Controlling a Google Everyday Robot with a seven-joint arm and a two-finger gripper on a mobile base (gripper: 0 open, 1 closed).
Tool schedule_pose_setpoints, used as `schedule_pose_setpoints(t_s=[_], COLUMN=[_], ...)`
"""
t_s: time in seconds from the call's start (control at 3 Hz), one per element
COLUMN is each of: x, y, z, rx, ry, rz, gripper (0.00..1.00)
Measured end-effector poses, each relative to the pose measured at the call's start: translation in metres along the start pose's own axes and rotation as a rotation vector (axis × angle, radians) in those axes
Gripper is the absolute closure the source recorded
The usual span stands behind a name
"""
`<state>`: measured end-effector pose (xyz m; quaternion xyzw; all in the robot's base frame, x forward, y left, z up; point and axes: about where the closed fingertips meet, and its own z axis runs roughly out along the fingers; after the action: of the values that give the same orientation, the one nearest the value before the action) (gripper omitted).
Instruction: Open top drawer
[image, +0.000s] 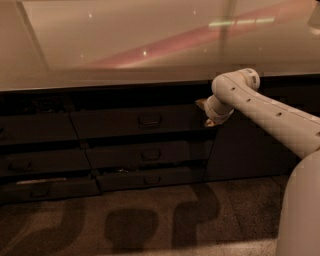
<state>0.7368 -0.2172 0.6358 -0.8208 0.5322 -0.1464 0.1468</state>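
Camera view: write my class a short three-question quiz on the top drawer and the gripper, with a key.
1. True or false: the gripper touches the top drawer's handle.
2. As pictured, the gripper hangs beside which end of the top drawer? A left, B right, C middle.
3. Fill in: the handle sits at the drawer front's ____.
Key: 1 false; 2 B; 3 centre.

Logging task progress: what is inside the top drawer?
Nothing inside can be seen: the top drawer front covers it. Only its loop handle shows, at centre. The gripper hangs by that front's right end, away from the handle.
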Motion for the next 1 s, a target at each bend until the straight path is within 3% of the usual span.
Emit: schedule_pose_setpoints(t_s=[0.33, 0.67, 1.0], x=[0.0, 0.0, 0.0006], y=[0.0, -0.0001, -0.003], z=[0.0, -0.0002, -0.0069], rx=[0.0, 0.0, 0.0], ry=[0.0, 0.0, 0.0], rz=[0.0, 0.0, 0.0], gripper=[0.89, 1.0, 1.0])
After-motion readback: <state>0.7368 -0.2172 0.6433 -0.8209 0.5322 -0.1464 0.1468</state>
